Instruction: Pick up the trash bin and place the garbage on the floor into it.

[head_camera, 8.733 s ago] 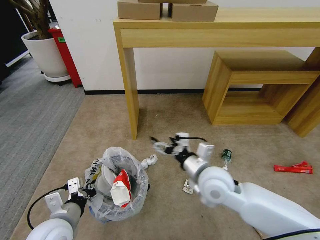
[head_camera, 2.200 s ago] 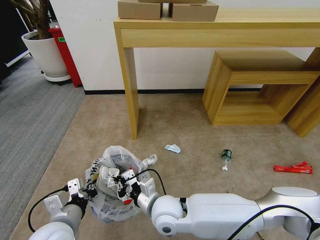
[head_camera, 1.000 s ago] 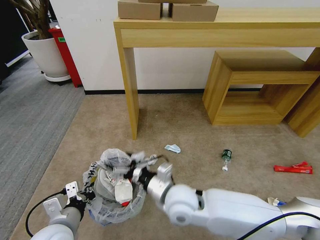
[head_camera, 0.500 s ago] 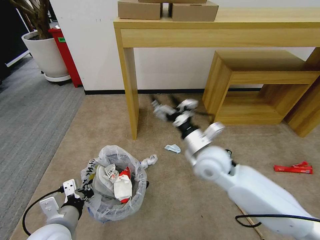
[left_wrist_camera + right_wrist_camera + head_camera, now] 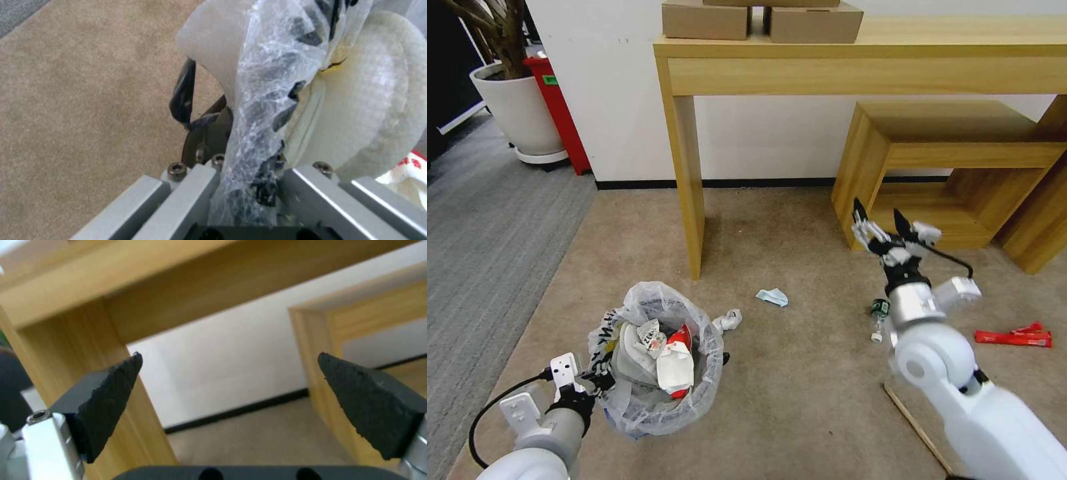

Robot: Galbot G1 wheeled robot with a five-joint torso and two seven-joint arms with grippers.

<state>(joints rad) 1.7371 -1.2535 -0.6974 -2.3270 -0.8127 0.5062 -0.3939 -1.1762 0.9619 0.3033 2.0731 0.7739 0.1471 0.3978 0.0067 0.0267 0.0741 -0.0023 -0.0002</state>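
Lower left of the head view: left gripper (image 5: 602, 381) pinches the trash bin (image 5: 655, 363) liner, which could tear; right gripper (image 5: 882, 225), spread empty at centre-right, could knock the bottle (image 5: 880, 310) rolling.

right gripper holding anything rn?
No: in the right wrist view the right gripper has its fingertips spread wide with only wall and carpet showing between them.

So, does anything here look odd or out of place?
Litter on the carpet: a green-labelled bottle on its side, red wrapper, wooden stick, crumpled blue piece. The trash bin stands on the carpet, its liner pinched by the left end effector.
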